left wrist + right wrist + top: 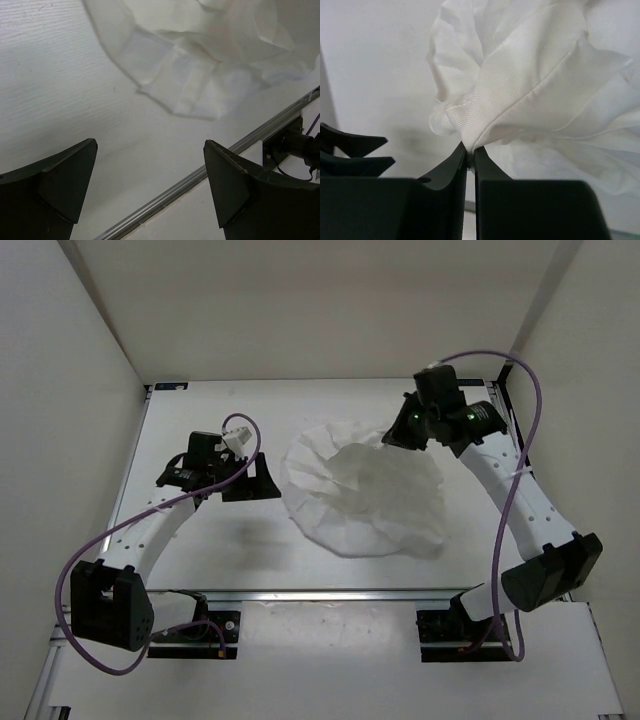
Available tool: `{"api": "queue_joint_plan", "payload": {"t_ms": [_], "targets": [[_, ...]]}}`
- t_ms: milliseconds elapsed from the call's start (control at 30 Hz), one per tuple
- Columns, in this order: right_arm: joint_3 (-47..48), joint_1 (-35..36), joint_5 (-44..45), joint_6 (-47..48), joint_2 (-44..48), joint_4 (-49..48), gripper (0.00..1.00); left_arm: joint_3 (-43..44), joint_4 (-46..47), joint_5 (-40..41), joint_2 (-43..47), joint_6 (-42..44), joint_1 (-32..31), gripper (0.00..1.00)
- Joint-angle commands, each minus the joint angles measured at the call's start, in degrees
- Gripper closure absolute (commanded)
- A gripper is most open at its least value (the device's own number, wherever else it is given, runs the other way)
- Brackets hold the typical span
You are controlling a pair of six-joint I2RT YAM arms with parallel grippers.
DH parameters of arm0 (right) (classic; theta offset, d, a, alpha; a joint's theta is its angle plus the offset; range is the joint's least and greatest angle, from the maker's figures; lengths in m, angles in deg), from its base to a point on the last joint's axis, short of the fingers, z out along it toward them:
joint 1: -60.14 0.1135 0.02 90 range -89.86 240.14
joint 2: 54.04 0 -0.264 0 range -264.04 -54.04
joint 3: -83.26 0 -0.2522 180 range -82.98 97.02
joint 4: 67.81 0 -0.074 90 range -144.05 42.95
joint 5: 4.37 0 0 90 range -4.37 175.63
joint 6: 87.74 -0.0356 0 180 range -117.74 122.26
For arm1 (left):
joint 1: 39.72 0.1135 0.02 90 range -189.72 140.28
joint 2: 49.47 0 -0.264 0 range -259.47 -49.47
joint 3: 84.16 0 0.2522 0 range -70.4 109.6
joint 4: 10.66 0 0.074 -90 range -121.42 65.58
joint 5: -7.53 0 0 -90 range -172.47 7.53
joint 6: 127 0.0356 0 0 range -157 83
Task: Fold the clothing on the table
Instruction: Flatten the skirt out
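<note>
Right wrist view: my right gripper [470,150] is clamped on a pinched fold at the edge of the clothing [530,75], with fabric bunched just above the fingertips. The top view places the clothing mid-table [200,420], rumpled, its far right edge under that gripper. My left gripper [150,145] hangs beside its left edge, jaws wide apart, holding nothing. Judgement: the first fold is in hand, with the grasp made. The next move calls for lifting that edge across without dragging the whole piece. The left wrist view shows the clothing lying rumpled, set back from the front rail [200,172]. Only the right wrist view shows the pinch.
</note>
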Motion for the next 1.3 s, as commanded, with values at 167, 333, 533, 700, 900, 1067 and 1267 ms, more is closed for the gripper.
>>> {"api": "queue_joint_plan", "payload": {"t_ms": [167, 333, 533, 700, 900, 1067, 1267], "targets": [[14.80, 11.53, 33.84, 22.42, -1.45, -3.49, 1.00, -1.00, 1.27, -2.50, 2.05, -0.87, 2.18, 0.01], [20.96, 18.56, 43.60, 34.80, -4.26, -11.83, 1.00, -2.58, 0.65, -0.84, 3.45, -0.26, 2.45, 0.01], [24.36, 4.39, 38.10, 25.55, -6.53, -5.57, 1.00, -2.42, 1.00, -1.10, 3.46, -0.17, 3.06, 0.01], [15.59, 3.45, 21.18, 29.48, -4.59, -4.70, 1.00, -1.89, 0.47, 0.13, 2.05, 0.45, 2.89, 0.01], [1.56, -15.35, 16.02, 21.54, -5.75, 2.65, 1.00, -1.36, 0.39, 2.68, -0.41, 0.45, 2.53, 0.02], [0.97, 7.55, 14.00, 35.50, -5.72, -2.22, 1.00, -0.31, 1.09, 3.04, -2.60, 0.27, 3.06, 0.02], [-0.77, -6.15, 15.99, 30.19, -7.76, 1.91, 1.00, 1.97, 0.39, 3.12, -4.72, 0.53, 3.94, 0.02]]}}
